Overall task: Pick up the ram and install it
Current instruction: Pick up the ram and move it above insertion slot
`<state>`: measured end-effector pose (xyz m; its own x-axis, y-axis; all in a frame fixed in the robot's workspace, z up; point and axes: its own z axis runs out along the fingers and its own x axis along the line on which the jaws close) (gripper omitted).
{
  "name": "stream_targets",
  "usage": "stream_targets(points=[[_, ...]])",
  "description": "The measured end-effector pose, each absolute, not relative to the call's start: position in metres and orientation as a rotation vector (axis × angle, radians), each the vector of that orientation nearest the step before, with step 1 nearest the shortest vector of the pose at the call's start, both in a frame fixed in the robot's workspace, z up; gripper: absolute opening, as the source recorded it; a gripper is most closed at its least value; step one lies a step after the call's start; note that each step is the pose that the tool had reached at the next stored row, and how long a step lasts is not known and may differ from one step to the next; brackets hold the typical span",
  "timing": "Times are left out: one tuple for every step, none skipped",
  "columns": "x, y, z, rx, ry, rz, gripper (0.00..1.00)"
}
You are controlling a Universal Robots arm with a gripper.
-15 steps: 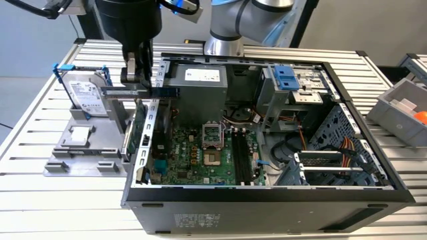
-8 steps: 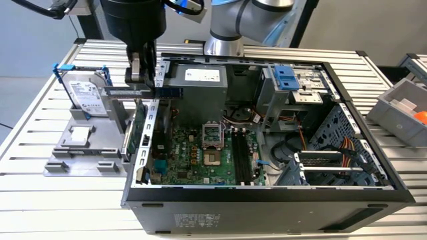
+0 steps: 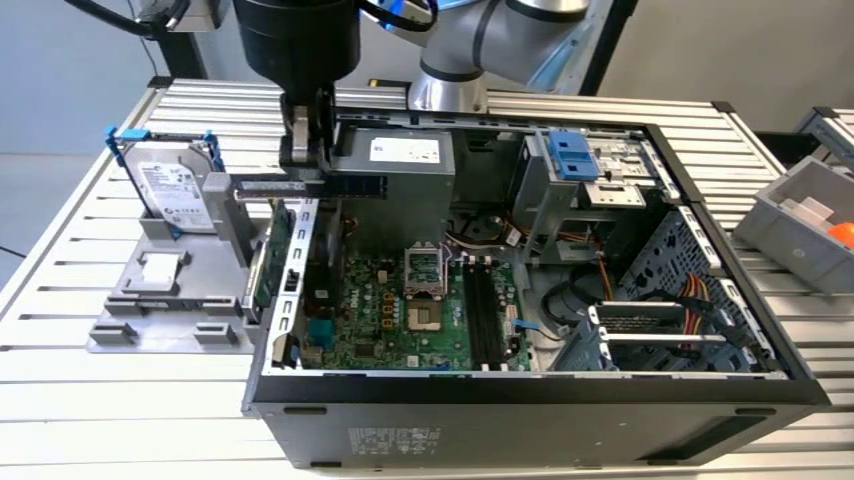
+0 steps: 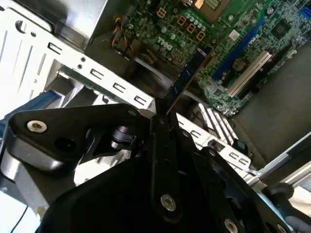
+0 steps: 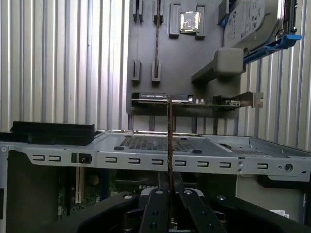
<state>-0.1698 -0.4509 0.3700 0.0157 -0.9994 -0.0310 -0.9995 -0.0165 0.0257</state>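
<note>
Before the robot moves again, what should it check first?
1. Grip on the ram: ok, the gripper is shut on it.
2. Ram above the black slots: not ok, it hangs by the case wall on the exterior view's left.
3. Slots empty: ok.
4. Slot latches open: cannot tell.
5. Hard drive out of the way: ok, outside the case.

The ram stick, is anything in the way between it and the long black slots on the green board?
Nothing visible blocks it. The gripper holds the ram in the air above the case's slotted metal wall, and the black slots lie uncovered, lower down and further inside the case.
</note>
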Motion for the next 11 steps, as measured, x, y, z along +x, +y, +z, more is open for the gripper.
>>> stream_targets(points=[[-0.167, -0.451, 0.37, -2.236, 2.201, 0.063, 0.0], [-0.164, -0.451, 0.37, -2.236, 2.201, 0.063, 0.0], [-0.16, -0.451, 0.37, -2.236, 2.201, 0.063, 0.0], [-0.156, -0.451, 0.37, -2.236, 2.201, 0.063, 0.0], [-0.151, -0.451, 0.37, -2.236, 2.201, 0.063, 0.0], [-0.147, -0.451, 0.37, -2.236, 2.201, 0.063, 0.0], [-0.143, -0.451, 0.37, -2.237, 2.201, 0.063, 0.0], [-0.139, -0.451, 0.37, -2.237, 2.201, 0.063, 0.0], [-0.136, -0.451, 0.37, -2.236, 2.201, 0.063, 0.0], [-0.133, -0.451, 0.37, -2.236, 2.201, 0.063, 0.0], [-0.13, -0.451, 0.37, -2.236, 2.201, 0.063, 0.0]])
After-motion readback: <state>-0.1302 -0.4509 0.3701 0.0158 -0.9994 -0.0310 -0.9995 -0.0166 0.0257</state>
